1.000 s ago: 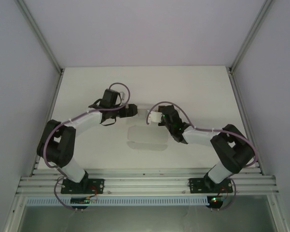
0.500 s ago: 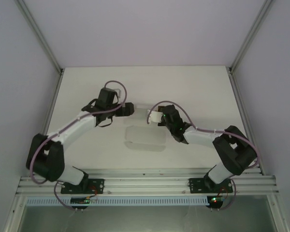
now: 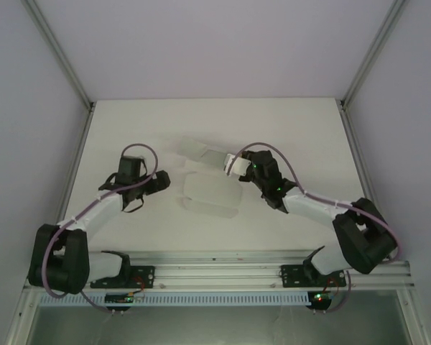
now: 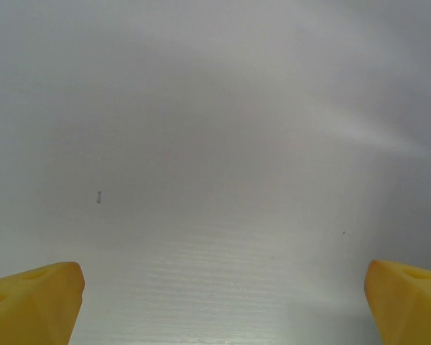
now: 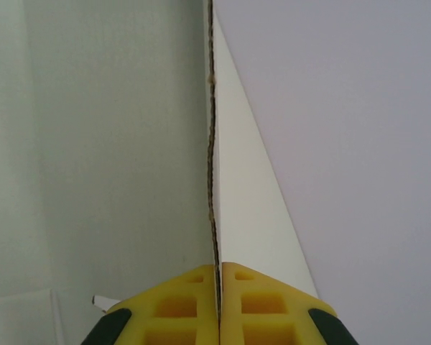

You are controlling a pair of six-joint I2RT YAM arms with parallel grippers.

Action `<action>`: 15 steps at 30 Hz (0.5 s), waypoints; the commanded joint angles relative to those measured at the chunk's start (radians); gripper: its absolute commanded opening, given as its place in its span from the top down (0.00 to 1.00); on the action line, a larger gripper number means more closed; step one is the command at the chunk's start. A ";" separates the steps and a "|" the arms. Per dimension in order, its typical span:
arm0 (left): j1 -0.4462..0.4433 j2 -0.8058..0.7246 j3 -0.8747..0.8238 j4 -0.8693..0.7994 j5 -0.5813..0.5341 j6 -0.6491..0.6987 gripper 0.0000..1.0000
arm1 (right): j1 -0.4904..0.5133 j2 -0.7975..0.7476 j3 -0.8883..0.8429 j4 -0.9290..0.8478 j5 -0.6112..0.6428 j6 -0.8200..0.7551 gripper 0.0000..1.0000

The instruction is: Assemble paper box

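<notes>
Left gripper (image 3: 160, 180): Mine, standing well apart to the left of the paper box (image 3: 210, 198). The jaws are spread fully and hold nothing. My wrist view shows only bare table (image 4: 215, 144) between the yellow fingertips (image 4: 36, 295).
Paper box: A white cardboard sheet, not yet a box. Its main panel lies flat on the table between my two grippers. One panel is raised off its far edge and slants away to the far left.
Right gripper (image 3: 228, 164): Mine, at the box's far right edge. It is pinched tight on the raised panel, and the thin card edge (image 5: 214, 180) runs straight out from between the closed fingers.
Change noted: A second ago my left gripper was at the box's far edge, close to the right one. It has since drawn back and to the left. The right gripper has swung the panel up, and the sheet has shifted slightly.
Bearing on task, in my judgement: The fold is held by one hand only. The left is free to come in and brace or crease. Assembly is at an early stage.
</notes>
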 commanded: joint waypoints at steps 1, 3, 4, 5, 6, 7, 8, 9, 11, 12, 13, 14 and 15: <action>0.005 0.061 0.014 0.208 0.118 -0.003 0.00 | -0.008 -0.035 0.003 -0.062 -0.085 0.069 1.00; 0.005 0.103 0.021 0.280 0.149 -0.015 0.00 | -0.008 -0.034 0.002 -0.066 -0.093 0.076 1.00; 0.004 0.123 0.023 0.321 0.166 -0.008 0.00 | -0.008 -0.034 0.001 -0.064 -0.095 0.082 1.00; 0.002 0.139 0.021 0.360 0.165 -0.013 0.00 | -0.008 -0.036 0.000 -0.064 -0.098 0.086 1.00; 0.002 0.156 0.016 0.410 0.164 -0.014 0.00 | -0.009 -0.035 0.003 -0.065 -0.100 0.090 1.00; 0.001 0.171 0.010 0.456 0.174 -0.012 0.00 | -0.010 -0.036 0.003 -0.067 -0.103 0.095 1.00; 0.002 0.187 0.004 0.496 0.194 -0.014 0.00 | -0.011 -0.037 0.006 -0.073 -0.107 0.099 1.00; 0.000 0.204 0.000 0.536 0.227 -0.006 0.01 | -0.014 -0.035 0.010 -0.079 -0.107 0.102 1.00; -0.010 0.229 -0.002 0.594 0.296 0.012 0.01 | -0.013 -0.031 0.014 -0.081 -0.101 0.109 1.00; -0.019 0.242 -0.002 0.615 0.333 0.032 0.01 | -0.013 -0.030 0.015 -0.074 -0.096 0.116 1.00; -0.032 0.247 -0.001 0.626 0.361 0.052 0.01 | -0.014 -0.029 0.016 -0.070 -0.097 0.124 1.00; -0.047 0.251 -0.001 0.624 0.368 0.074 0.00 | -0.015 -0.029 0.017 -0.068 -0.098 0.128 1.00; -0.065 0.251 0.000 0.617 0.368 0.099 0.00 | -0.016 -0.029 0.017 -0.067 -0.098 0.130 1.00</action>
